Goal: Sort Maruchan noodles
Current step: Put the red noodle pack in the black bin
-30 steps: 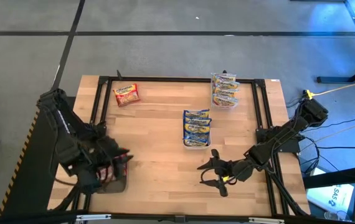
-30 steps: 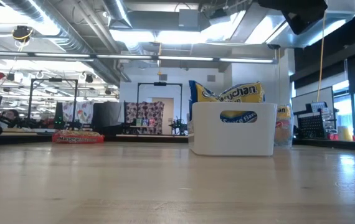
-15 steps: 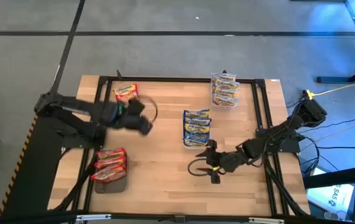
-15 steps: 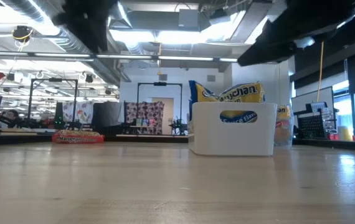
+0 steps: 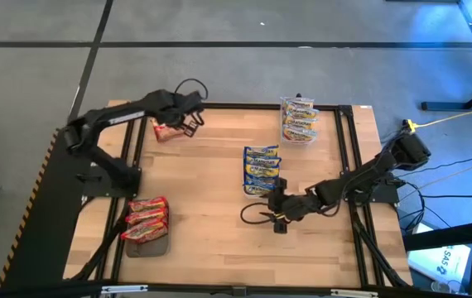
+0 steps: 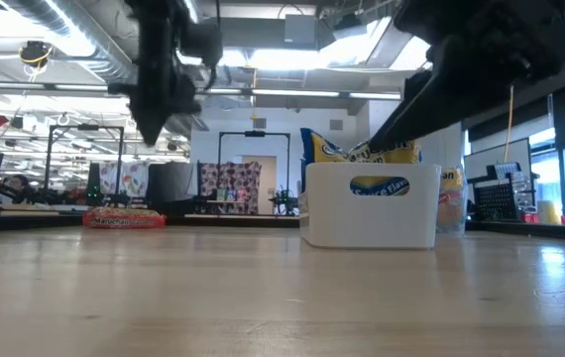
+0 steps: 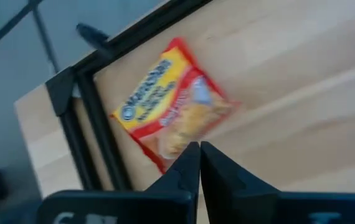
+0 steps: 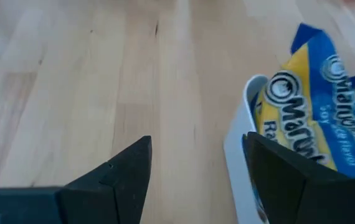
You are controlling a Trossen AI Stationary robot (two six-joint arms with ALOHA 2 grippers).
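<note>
A: How many noodle packets can you count from above?

B: One red packet (image 5: 163,129) lies alone on the desk (image 5: 211,223) at about 11 o'clock. Three red ones are stacked in a dark tray (image 5: 145,225) at 7 o'clock. The white tray (image 5: 261,171) at the centre holds blue-edged packets, about four, and the clear tub (image 5: 299,119) at 1 o'clock holds about four more.

A: Does any other view add something?

B: The left wrist view shows the lone packet (image 7: 171,112) lying flat beside the black frame, with the left pincer (image 7: 199,163) pressed together above it. The low view shows the white tray (image 6: 370,204) side-on, packets standing up out of it.

A: And the arms?

B: The left arm stretches to 11 o'clock, its pincer (image 5: 188,121) over the lone packet. The right pincer (image 5: 274,213) sits low at 5 o'clock, just below the white tray, fingers (image 8: 121,171) spread wide.
</note>
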